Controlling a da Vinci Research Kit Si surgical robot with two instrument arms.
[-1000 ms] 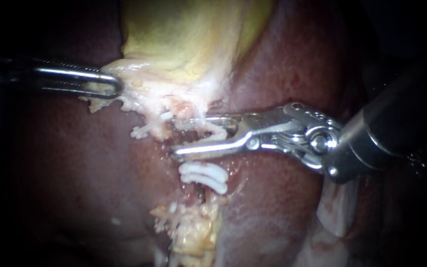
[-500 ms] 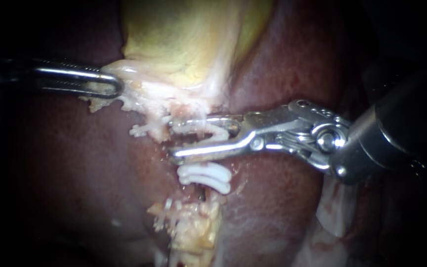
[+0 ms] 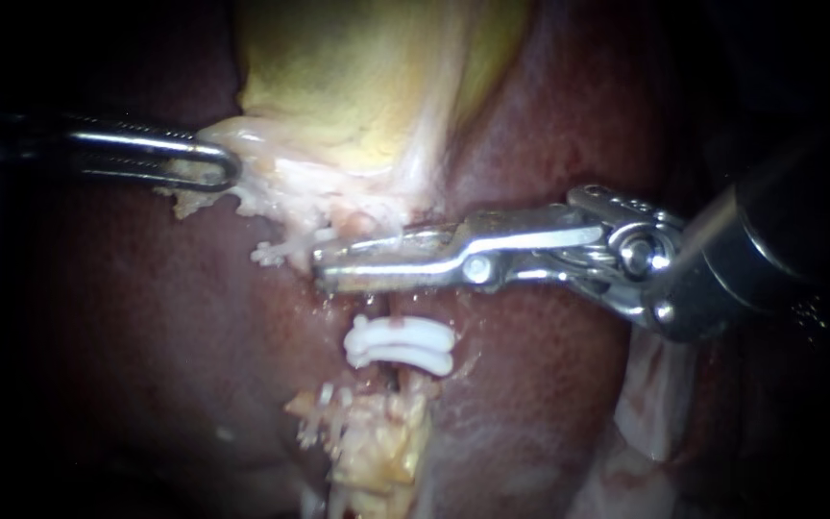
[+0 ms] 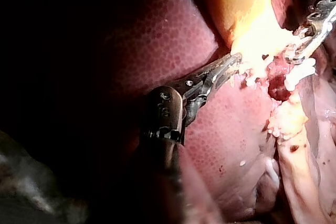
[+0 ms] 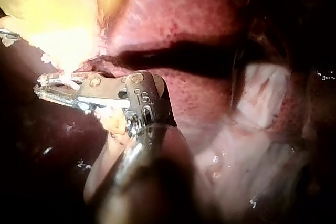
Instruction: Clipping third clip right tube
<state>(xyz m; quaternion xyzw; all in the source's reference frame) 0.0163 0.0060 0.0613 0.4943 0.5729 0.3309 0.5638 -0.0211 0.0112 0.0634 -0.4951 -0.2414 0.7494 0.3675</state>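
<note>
Tube (image 3: 386, 308) runs from the pale tissue (image 3: 280, 187) under the gallbladder (image 3: 357, 77) down across the liver (image 3: 146, 317), and the right instrument (image 3: 324, 272) lies across it, its two jaws pressed together on it from both sides, just above two white clips (image 3: 399, 346) that sit side by side on the same tube; whatever else lies between the jaws is hidden. Well apart from them, the left instrument (image 3: 228, 168) has its jaws closed on the ragged edge of the pale tissue, beside the gallbladder's lower end
</note>
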